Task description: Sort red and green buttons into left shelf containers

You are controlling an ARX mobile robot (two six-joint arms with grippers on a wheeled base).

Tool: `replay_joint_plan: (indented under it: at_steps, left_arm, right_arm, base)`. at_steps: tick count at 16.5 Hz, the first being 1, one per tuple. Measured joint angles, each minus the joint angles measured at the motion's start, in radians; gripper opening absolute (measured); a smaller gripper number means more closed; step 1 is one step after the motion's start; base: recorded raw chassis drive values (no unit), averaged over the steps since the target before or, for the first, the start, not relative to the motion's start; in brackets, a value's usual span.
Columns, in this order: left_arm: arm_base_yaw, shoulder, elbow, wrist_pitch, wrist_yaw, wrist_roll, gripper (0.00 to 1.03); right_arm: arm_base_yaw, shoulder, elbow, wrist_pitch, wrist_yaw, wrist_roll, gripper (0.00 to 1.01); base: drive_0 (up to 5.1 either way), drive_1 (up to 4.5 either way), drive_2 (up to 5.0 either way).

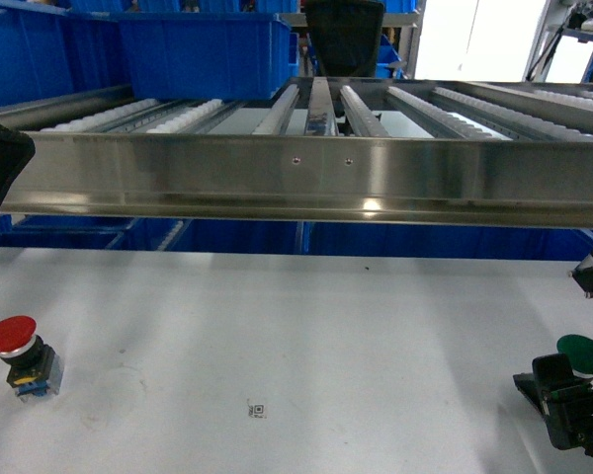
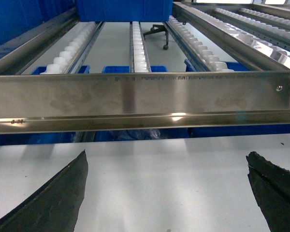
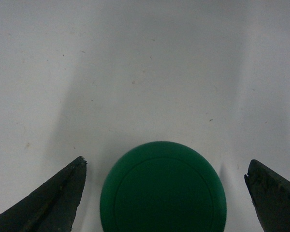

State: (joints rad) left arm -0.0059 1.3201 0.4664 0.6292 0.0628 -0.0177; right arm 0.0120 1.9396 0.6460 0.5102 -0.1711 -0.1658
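Right gripper (image 3: 165,193) jaws wide, straddling green button (image 3: 163,188) on bench (image 1: 296,346), no contact. Left gripper (image 2: 166,193) wide, empty. Red button (image 1: 18,354) far left. Risk: jaws slip off the round cap, tipping it.

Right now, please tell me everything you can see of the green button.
The green button has a wide, round, smooth cap in dark green, plastic by its look, with a faint ring near its edge. It stands on the white table at the right side. The right pincer is open around it, fingers apart from the cap. Its base is hidden.
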Motion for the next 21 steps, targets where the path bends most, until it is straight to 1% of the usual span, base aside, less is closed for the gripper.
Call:
replay_joint_plan:
  at_steps: [2, 3, 4, 5, 7, 8, 12, 13, 15, 17, 18, 19, 21]
  left_arm:
    - [0.0, 0.0, 0.0, 0.0, 0.0, 0.0, 0.98]
    - [0.0, 0.0, 0.0, 0.0, 0.0, 0.0, 0.98]
    - [0.0, 0.0, 0.0, 0.0, 0.0, 0.0, 0.98]
    - [0.0, 0.0, 0.0, 0.0, 0.0, 0.0, 0.98]
    - [0.0, 0.0, 0.0, 0.0, 0.0, 0.0, 0.98]
    - [0.0, 0.0, 0.0, 0.0, 0.0, 0.0, 0.98]
    - [0.0, 0.0, 0.0, 0.0, 0.0, 0.0, 0.98]
    - [0.0, 0.0, 0.0, 0.0, 0.0, 0.0, 0.98]
    - [0.0, 0.0, 0.0, 0.0, 0.0, 0.0, 0.98]
    - [0.0, 0.0, 0.0, 0.0, 0.0, 0.0, 0.98]
    - [0.0, 0.0, 0.0, 0.0, 0.0, 0.0, 0.98]
    - [0.0, 0.0, 0.0, 0.0, 0.0, 0.0, 0.98]
    - [0.0, 0.0, 0.0, 0.0, 0.0, 0.0, 0.98]
  right_arm:
    - [0.0, 0.024, 0.0, 0.008, 0.0, 0.001, 0.98]
    - [0.0, 0.034, -0.003, 0.023, -0.002, 0.006, 0.93]
    - [0.0, 0.038, -0.008, 0.04, -0.004, 0.01, 0.82]
    - [0.0, 0.038, -0.021, 0.069, -0.018, 0.016, 0.62]
    - [0.0, 0.047, -0.035, 0.088, -0.02, 0.015, 0.4]
    - [-0.001, 0.048, -0.038, 0.096, -0.02, 0.015, 0.36]
    - [-0.009, 0.043, -0.077, 0.155, -0.02, 0.01, 0.35]
    - [-0.015, 0.026, -0.099, 0.166, -0.019, 0.011, 0.35]
    - [-0.043, -0.052, -0.158, 0.198, -0.024, 0.015, 0.35]
    - [-0.076, -0.208, -0.236, 0.216, -0.045, 0.014, 0.35]
    - [-0.095, -0.307, -0.297, 0.21, -0.065, 0.01, 0.35]
    - [-0.111, -0.394, -0.357, 0.192, -0.082, 0.007, 0.35]
    - [-0.134, -0.585, -0.47, 0.11, -0.105, 0.008, 0.35]
  base:
    - [0.0, 0.0, 0.0]
    - [0.0, 0.0, 0.0]
    - [0.0, 0.0, 0.0]
    - [0.0, 0.0, 0.0]
    - [0.0, 0.0, 0.0]
    - [0.0, 0.0, 0.0]
    - [0.0, 0.0, 0.0]
    - [0.0, 0.0, 0.0]
    - [0.0, 0.0, 0.0]
    - [0.0, 0.0, 0.0]
    - [0.0, 0.0, 0.0]
    - [0.0, 0.0, 0.0]
    - [0.0, 0.0, 0.0]
